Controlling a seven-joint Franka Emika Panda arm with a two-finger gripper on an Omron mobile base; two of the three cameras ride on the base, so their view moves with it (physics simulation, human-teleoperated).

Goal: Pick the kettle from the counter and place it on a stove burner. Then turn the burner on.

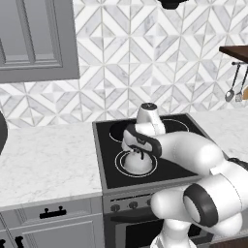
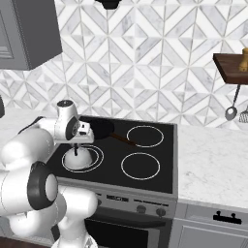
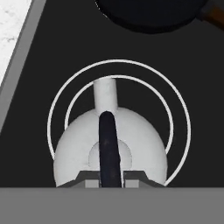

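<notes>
- kettle (image 1: 137, 163) sits on the front-left stove burner (image 1: 120, 169), inside the double white rings; rings white, not red
- hand view: kettle (image 3: 131, 148) dome low in frame, spout (image 3: 105, 93) pointing up-frame toward the pan, dark handle (image 3: 108, 148) running over the top; burner rings (image 3: 175, 100) around it, kettle a bit toward the near side of the rings
- right base view: kettle (image 2: 79, 158) on the double-ring burner (image 2: 97, 154), nearest the stove's front-left corner
- hand (image 1: 136, 153) directly above the kettle, right at its top handle; in the right base view the hand (image 2: 76, 147) comes down onto the kettle top
- fingers mostly hidden by wrist and kettle; cannot tell if spread or pinching the handle
- black pan (image 2: 99, 127) on the rear-left burner, brown handle pointing toward stove centre; just behind the kettle, apart from it
- two single-ring burners (image 2: 140, 165) on the right side, bare
- table (image 1: 43, 160), white marble, left of the stove; more of it on the right (image 2: 213, 160)
- knobs (image 1: 125, 206) along the stove front
- ladle (image 2: 231, 112) hangs under a wood shelf on the right wall
</notes>
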